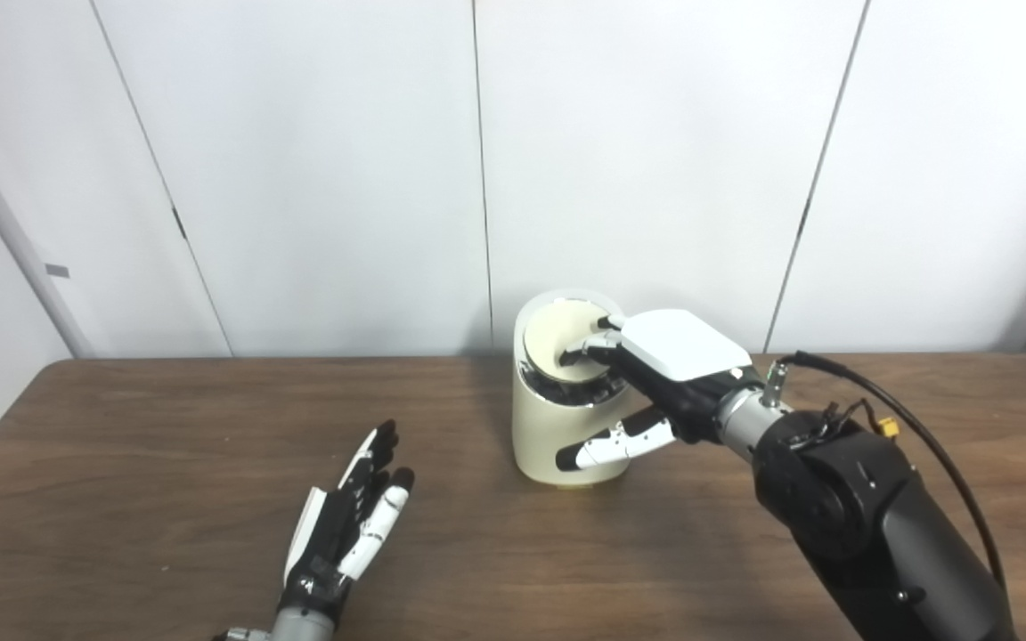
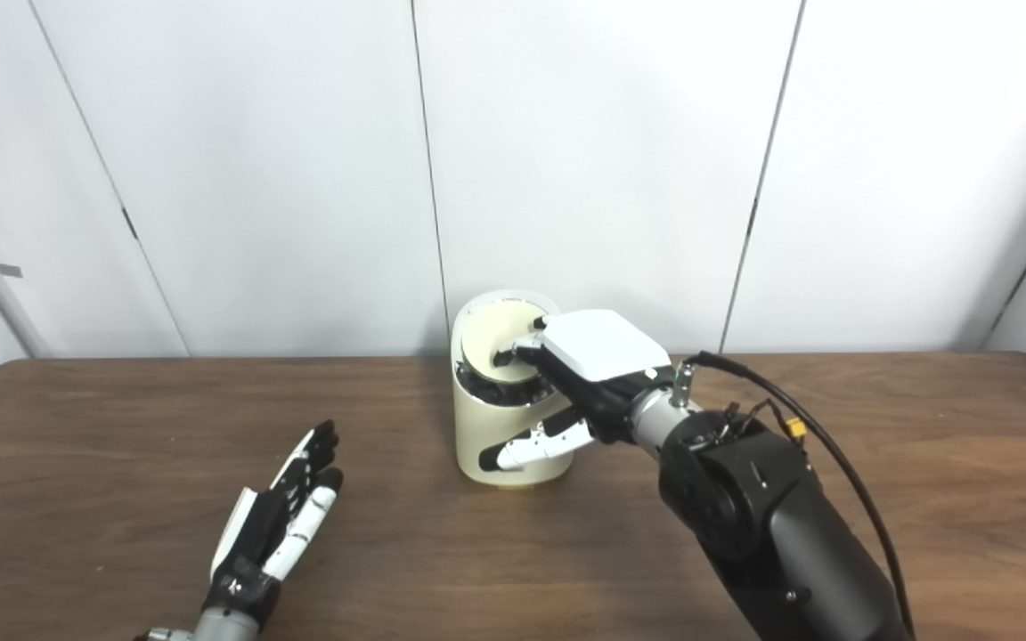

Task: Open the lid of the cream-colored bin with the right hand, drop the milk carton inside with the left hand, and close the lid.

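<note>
Cream plastic: the bin [image 1: 564,418] stands upright on the worktop [image 1: 166,427], near its far edge, directly under the right hand.
View difference: the left eye view shows a grey tag on the wall trim at far left nearer the frame centre; the right eye view shows more of the worktop's far right corner [image 2: 1025,361]. The scene is otherwise the same in both.
Lid: the round lid [image 2: 500,347] is shut, sitting in the rim, with a shiny metal ring showing below it.
Right hand: the right hand [image 1: 647,374] lies over the bin top, fingers [image 1: 589,347] curled and resting on the lid; the thumb [image 1: 606,445] extends along the bin's front wall. It presses on the lid rather than clasping anything.
Left hand: the left hand [image 2: 277,525] rests low over the worktop, well apart from the bin, to its near left; fingers straight and spread, palm empty.
Milk carton: not seen in either view; whether it sits inside the bin cannot be told.
Open room: bare wood lies between the left hand and the bin, and to the right of the right arm.
Edges: the wall panels stand just behind the bin.
</note>
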Available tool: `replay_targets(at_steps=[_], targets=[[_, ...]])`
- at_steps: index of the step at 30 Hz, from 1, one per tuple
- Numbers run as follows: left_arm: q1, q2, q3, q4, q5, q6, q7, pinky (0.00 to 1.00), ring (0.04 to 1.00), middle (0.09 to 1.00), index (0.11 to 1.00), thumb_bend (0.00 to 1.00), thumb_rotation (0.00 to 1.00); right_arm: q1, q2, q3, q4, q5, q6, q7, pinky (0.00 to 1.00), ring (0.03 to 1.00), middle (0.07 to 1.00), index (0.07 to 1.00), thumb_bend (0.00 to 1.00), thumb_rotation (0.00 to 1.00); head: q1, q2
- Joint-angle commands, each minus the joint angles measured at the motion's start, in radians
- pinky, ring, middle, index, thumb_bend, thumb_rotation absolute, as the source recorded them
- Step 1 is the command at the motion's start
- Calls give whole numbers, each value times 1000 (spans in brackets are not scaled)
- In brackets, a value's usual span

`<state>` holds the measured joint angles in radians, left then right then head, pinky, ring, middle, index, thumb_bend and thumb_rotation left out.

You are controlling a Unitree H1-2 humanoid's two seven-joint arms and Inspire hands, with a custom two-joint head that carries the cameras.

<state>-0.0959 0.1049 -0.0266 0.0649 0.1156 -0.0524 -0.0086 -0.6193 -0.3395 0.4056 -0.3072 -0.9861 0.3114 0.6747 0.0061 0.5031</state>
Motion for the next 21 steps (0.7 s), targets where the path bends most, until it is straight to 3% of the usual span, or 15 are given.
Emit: replay_targets(at_steps=[1, 21], targets=[[33, -16, -10, 29, 0, 34, -3, 939, 962, 958, 1000, 525, 767, -17, 4, -10, -23, -7, -6, 9, 950, 965, 853, 840, 623, 724, 1, 3], [41, -21, -9, 2, 4, 56, -2, 998, 978, 959, 1000, 506, 716, -17, 32, -5, 92, 5, -6, -1, 986, 980, 849, 886, 613, 717, 5, 16]])
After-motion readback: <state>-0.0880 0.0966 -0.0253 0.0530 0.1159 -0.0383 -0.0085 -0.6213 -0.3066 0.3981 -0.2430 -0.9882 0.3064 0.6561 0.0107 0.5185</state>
